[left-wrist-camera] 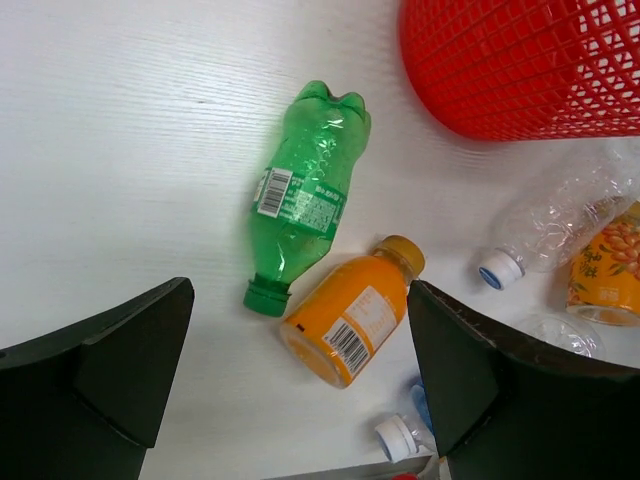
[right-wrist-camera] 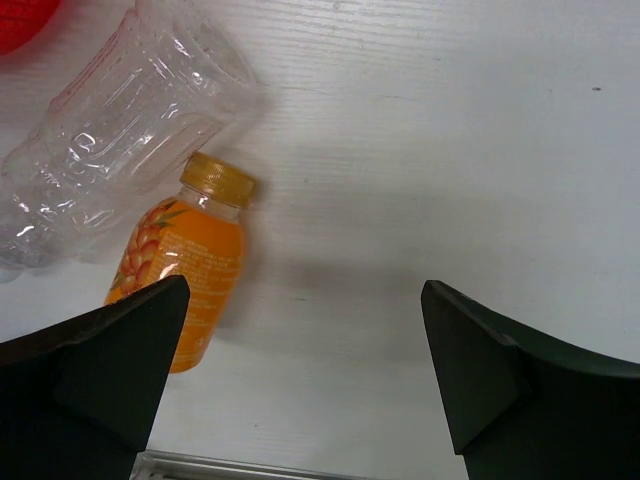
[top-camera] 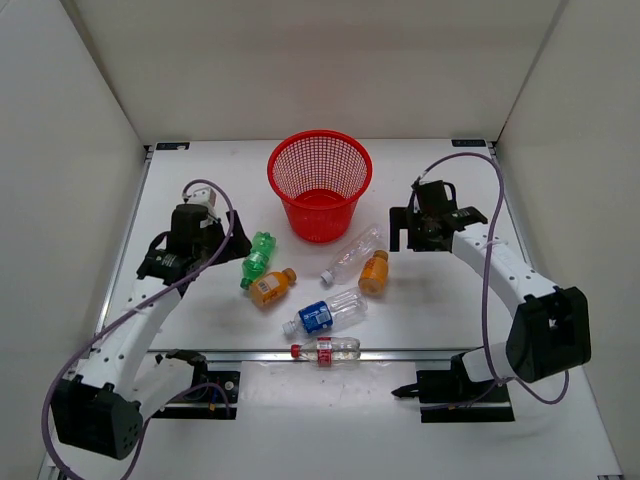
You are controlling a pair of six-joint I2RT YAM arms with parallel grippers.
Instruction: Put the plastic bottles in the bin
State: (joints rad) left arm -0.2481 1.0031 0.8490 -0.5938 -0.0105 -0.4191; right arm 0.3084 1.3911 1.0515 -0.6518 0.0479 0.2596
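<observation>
1. All six plastic bottles lie on the table in front of the bin point(top-camera: 322, 215), and I see none inside it. I judge this to be the approach to a first pick.
2. The left gripper point(left-wrist-camera: 300, 290) is spread wide and holds nothing. It hangs over the green bottle point(left-wrist-camera: 300, 195) and an orange bottle point(left-wrist-camera: 352, 322), which lie just beside each other; I cannot tell whether they touch.
3. The right gripper point(right-wrist-camera: 305, 285) is equally wide and empty. The second orange bottle point(right-wrist-camera: 185, 275) sits off toward one finger, with the plain clear bottle point(right-wrist-camera: 125, 120) close against it.
4. The blue-labelled bottle point(top-camera: 325, 314) and the slim red-capped bottle point(top-camera: 326, 349) lie nearer the arm bases, away from both grippers.
5. Next on the left, I would come down across the body of the green bottle and take care not to nudge the orange one.
6. Next on the right, I would shift sideways to centre that orange bottle before lowering — the clear one may roll if clipped.
</observation>
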